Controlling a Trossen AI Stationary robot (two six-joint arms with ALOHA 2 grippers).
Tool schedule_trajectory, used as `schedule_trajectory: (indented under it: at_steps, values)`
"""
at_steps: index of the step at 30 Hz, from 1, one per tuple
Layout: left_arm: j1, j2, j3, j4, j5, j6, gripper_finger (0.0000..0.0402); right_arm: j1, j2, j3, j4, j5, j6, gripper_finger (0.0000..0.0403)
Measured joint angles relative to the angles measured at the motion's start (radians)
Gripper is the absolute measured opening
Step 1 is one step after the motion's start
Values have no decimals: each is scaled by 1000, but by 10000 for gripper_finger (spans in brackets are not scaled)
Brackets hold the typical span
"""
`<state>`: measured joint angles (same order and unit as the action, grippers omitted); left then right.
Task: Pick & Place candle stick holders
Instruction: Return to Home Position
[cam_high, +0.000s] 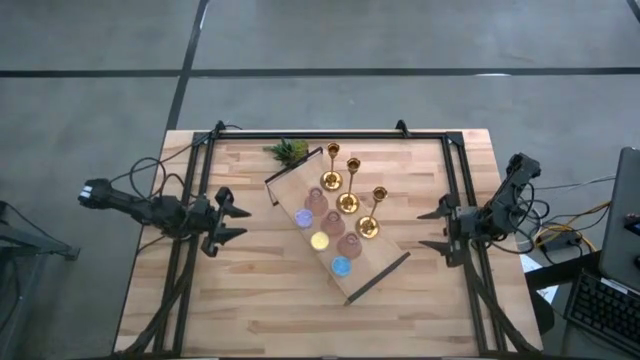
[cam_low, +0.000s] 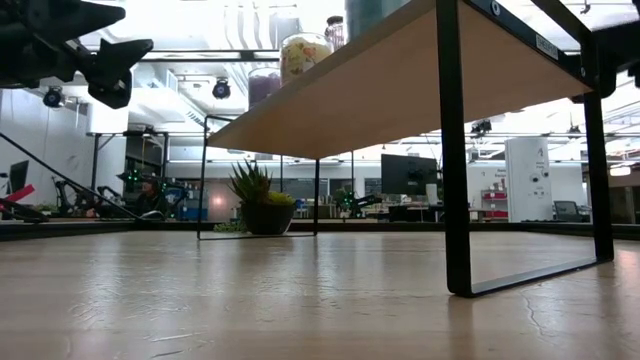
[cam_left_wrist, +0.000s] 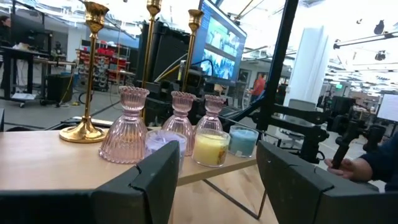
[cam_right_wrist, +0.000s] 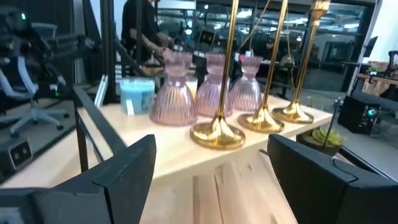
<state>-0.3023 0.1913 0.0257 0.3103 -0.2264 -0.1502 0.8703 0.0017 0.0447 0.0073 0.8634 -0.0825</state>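
Gold metal candlesticks (cam_high: 348, 203) and pink ribbed glass cups (cam_high: 333, 222) stand in far-left-to-near-right rows on the wooden shelf (cam_high: 378, 266), midway between my left gripper (cam_high: 246, 223) and right gripper (cam_high: 421, 230); both sets of fingers wide, empty.

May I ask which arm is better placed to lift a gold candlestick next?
Likely the right: the gold candlesticks face the open right gripper, while pink glass holders stand between them and the left gripper.

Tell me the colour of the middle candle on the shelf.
The middle candle is yellow; the left wrist view shows it best.
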Motion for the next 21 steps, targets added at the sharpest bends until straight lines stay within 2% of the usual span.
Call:
schedule_trajectory:
  at_steps: [6,13,18,21]
  values:
    - [0,0,0,0,0,0,218,0,14,-19,7,-1,66,308]
    - [0,1,0,-6,0,0,218,0,12,-19,19,-2,23,317]
    - [0,1,0,-6,0,0,218,0,13,-19,54,-177,-74,322]
    - [0,1,0,-6,0,0,218,0,13,-19,40,-221,-63,322]
